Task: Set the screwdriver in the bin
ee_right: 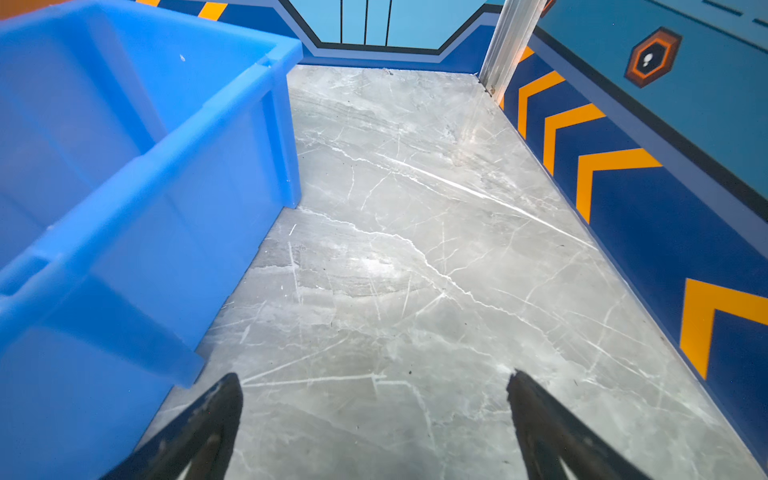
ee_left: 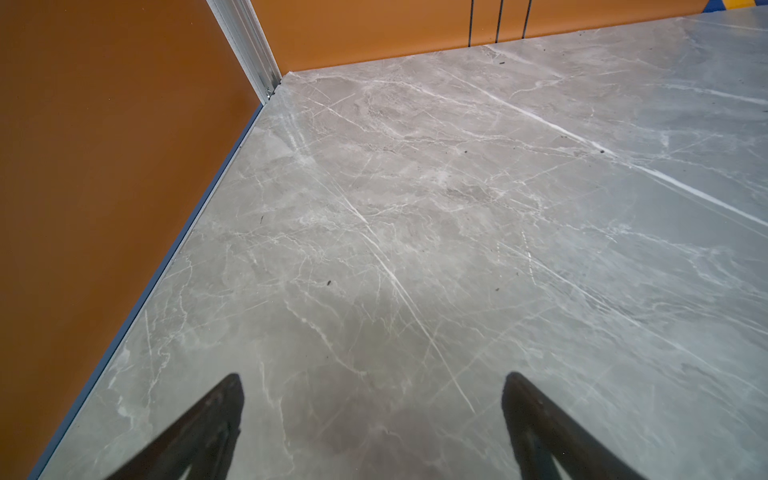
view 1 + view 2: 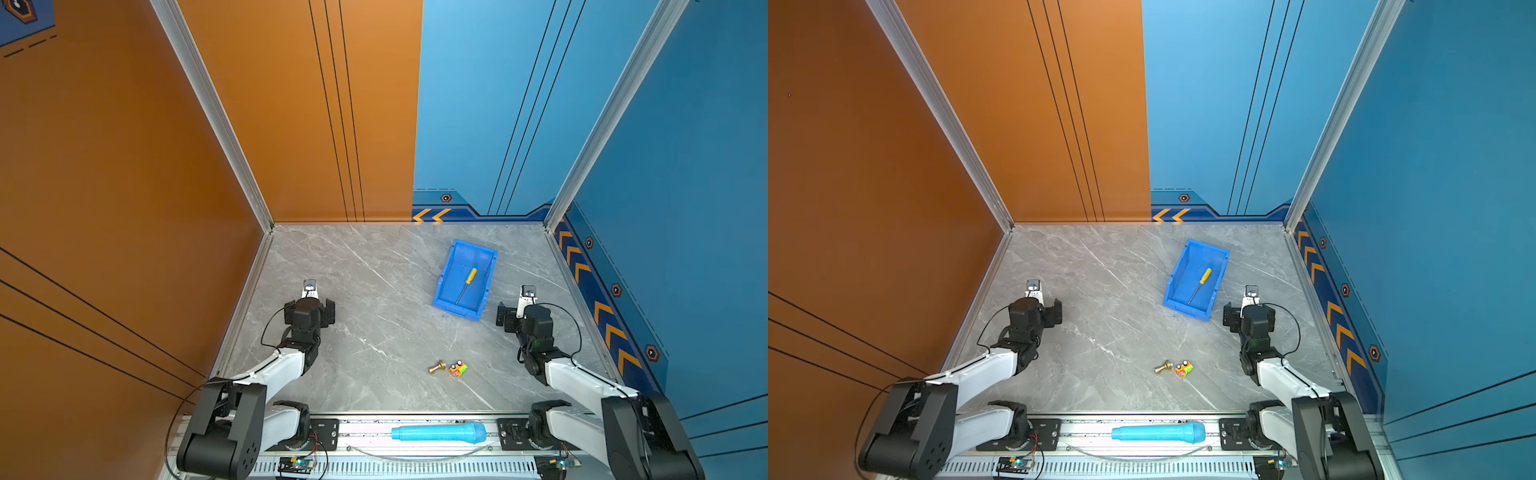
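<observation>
Blue plastic walls of the bin (image 3: 444, 274) enclosed the screwdriver (image 3: 466, 285), which lay flat on the bin's floor in both top views. Its yellow handle pointed toward the far wall and its thin silver shaft ran back toward the bin's near left corner. The bin sat at a slant on the far right part of the grey marble table (image 3: 353, 291).

The left gripper (image 2: 374, 377) hovered over bare marble on the left side of the table, close to the orange side wall and well apart from the bin. Its jaws were spread wide with nothing between them. The right gripper (image 1: 374, 375) hung on the right side, just beside the bin's near right corner. Its jaws were likewise released and wide apart, with only marble showing between them. In the right wrist view the bin's outer wall (image 1: 174, 232) stood close beside one finger (image 1: 208, 424).

Near the table's front edge, a small brass fitting (image 3: 437, 368) lay just beside a little orange and green part (image 3: 457, 368), both well apart from the bin. A light-blue cylinder (image 3: 438, 433) lay lengthwise on the metal rail (image 3: 365, 428) between the two arm bases.
</observation>
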Robot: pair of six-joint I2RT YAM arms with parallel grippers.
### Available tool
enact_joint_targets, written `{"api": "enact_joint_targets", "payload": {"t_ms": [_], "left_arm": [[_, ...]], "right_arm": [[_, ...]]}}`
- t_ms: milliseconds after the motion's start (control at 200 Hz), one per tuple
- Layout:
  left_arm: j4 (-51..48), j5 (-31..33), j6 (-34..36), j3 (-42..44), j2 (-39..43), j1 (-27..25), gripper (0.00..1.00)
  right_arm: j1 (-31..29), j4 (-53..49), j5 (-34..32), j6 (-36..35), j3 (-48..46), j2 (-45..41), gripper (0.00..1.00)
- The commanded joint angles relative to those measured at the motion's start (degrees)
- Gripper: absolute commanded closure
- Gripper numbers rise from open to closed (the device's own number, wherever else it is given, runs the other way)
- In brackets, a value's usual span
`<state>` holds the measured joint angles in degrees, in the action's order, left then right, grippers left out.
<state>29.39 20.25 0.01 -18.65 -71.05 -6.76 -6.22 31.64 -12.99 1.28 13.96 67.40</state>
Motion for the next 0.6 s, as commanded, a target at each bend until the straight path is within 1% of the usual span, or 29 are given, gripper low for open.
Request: {"api": "enact_joint_targets", "payload": {"t_ms": [0,145,240,345,596], "left_arm": [[9.3,-4.3,-0.6,-1.1,-3.3,1.8,0.02],[12.9,-5.9,-0.5,-2.3,-7.0,3.2,0.02],[15.4,-6.9,-0.6,-2.7,-9.4,4.2,0.02],[17.9,-7.8,-1.1,-2.9,-12.0,5.1,0.02],[22.0,-10.2,-0.4,-2.9,-17.2,5.1,0.02]], "right_arm": [[0.7,10.6,2.3,-0.8,2.6,4.7,0.0],[1.0,15.7,3.5,-0.9,5.3,11.6,0.0],[1.1,16.6,3.1,-1.0,6.5,14.7,0.0],[1.4,18.3,3.3,-0.9,6.5,16.5,0.0],[1.7,22.1,2.6,-0.4,5.6,18.9,0.0]]}}
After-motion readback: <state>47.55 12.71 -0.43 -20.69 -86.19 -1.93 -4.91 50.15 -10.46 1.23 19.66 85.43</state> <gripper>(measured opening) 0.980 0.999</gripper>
